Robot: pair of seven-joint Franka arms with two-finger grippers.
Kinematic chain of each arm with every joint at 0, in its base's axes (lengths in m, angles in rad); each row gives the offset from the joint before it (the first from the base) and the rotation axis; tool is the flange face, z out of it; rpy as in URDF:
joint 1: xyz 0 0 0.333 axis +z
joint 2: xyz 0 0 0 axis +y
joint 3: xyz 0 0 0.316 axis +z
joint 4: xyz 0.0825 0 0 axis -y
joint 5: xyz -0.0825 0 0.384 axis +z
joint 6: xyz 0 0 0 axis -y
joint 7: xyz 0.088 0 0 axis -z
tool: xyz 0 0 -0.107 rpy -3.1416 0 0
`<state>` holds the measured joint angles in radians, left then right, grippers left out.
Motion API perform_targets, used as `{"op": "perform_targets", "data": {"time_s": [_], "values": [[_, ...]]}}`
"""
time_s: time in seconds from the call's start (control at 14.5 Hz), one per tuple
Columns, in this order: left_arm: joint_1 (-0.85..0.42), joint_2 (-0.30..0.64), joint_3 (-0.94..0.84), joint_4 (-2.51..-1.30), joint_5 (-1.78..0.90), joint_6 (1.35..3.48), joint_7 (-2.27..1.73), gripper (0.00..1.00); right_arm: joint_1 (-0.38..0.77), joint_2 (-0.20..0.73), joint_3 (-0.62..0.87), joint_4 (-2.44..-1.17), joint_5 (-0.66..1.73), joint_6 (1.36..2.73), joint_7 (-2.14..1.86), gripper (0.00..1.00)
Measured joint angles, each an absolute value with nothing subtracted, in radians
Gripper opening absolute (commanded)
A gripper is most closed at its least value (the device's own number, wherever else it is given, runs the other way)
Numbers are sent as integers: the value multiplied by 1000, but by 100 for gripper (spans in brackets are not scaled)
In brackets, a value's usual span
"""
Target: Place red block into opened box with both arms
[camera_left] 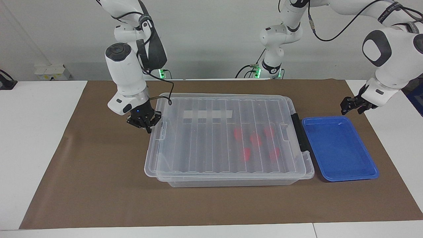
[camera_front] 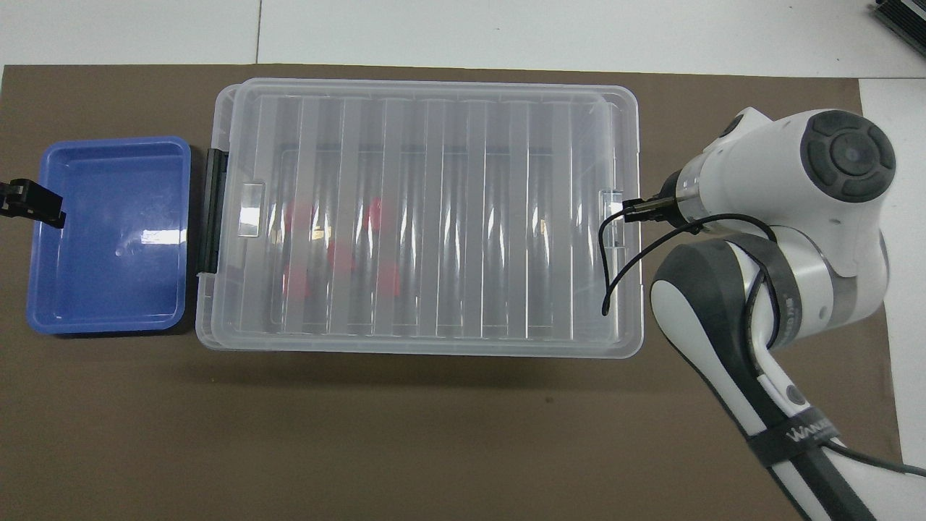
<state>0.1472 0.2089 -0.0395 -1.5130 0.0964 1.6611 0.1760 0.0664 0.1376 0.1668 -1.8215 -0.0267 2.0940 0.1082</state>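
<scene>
The clear box [camera_left: 231,182] sits mid-table with its ribbed lid [camera_left: 205,142] lying flat over almost all of it. Several red blocks [camera_left: 255,139] [camera_front: 375,211] lie inside under the lid, toward the black clip handle [camera_left: 299,132]. My right gripper [camera_left: 148,127] is shut and low, against the lid's end at the right arm's end of the table; in the overhead view its black fingertips show. My left gripper [camera_left: 352,108] [camera_front: 32,208] hangs open and holds nothing, over the outer rim of the blue tray.
An empty blue tray [camera_left: 340,148] [camera_front: 108,231] lies beside the box's handle end, toward the left arm's end. A brown mat [camera_left: 99,185] covers the table. The right arm's cable [camera_front: 615,268] droops over the lid's end.
</scene>
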Motion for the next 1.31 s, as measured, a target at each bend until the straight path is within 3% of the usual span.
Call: {"op": "perform_targets", "data": {"time_s": [0.28, 0.76, 0.83, 0.97, 1.04, 1.31], "values": [[107, 192, -40, -1475, 96, 1634, 175, 100, 79, 138, 167, -1821, -27, 2094, 109, 0], [90, 138, -31, -1241, 67, 1374, 172, 100, 76, 135, 165, -1814, -27, 2094, 109, 0], [84, 129, -31, -1245, 64, 1374, 172, 100, 71, 130, 163, -1811, -27, 2094, 111, 12], [61, 99, -31, -1287, 62, 1397, 172, 100, 49, 115, 159, -1807, -27, 2087, 130, 80], [39, 78, -24, -1321, 60, 1410, 171, 100, 32, 104, 158, -1806, -27, 2077, 138, 98], [-57, 27, 76, -1407, 35, 1440, 162, 100, -40, 48, 156, -1804, -26, 2008, 156, 100]]}}
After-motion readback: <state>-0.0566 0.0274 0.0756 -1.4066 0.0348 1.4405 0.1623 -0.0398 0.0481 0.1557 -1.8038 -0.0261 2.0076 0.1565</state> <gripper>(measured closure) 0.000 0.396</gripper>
